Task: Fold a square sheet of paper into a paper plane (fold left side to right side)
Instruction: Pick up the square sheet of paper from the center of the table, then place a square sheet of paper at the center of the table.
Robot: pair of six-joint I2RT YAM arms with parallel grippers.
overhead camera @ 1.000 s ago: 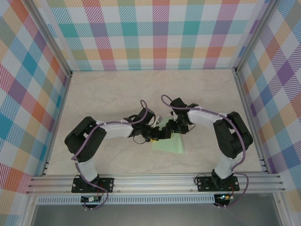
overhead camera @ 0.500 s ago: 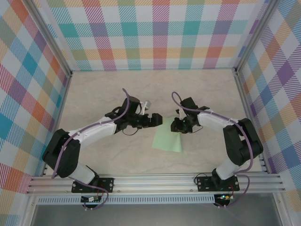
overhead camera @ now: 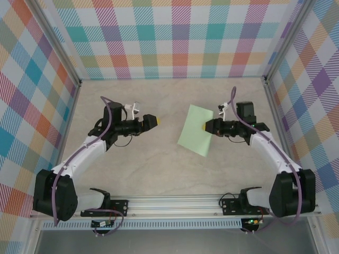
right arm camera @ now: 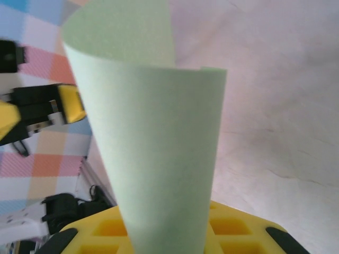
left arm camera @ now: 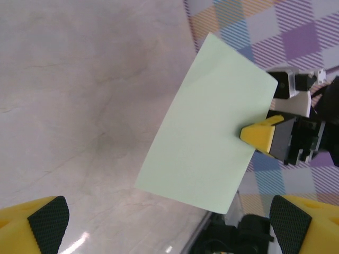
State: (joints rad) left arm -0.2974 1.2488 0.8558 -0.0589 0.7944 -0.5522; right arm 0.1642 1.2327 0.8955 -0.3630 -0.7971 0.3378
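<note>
Top external view: the right pincer [overhead camera: 207, 126] clamps the right edge of the paper [overhead camera: 195, 129], a pale green rectangle held tilted above the desk [overhead camera: 159, 169], right of centre. The left pincer [overhead camera: 154, 121] hangs released, jaws wide, well apart from the paper on its left. Right wrist view: paper curls up from between yellow fingers [right arm camera: 238, 225].

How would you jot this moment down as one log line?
right pincer: shut on thin pale mint-green paper sheet, held in the air, curled | left pincer: open, apart from sheet
</note>
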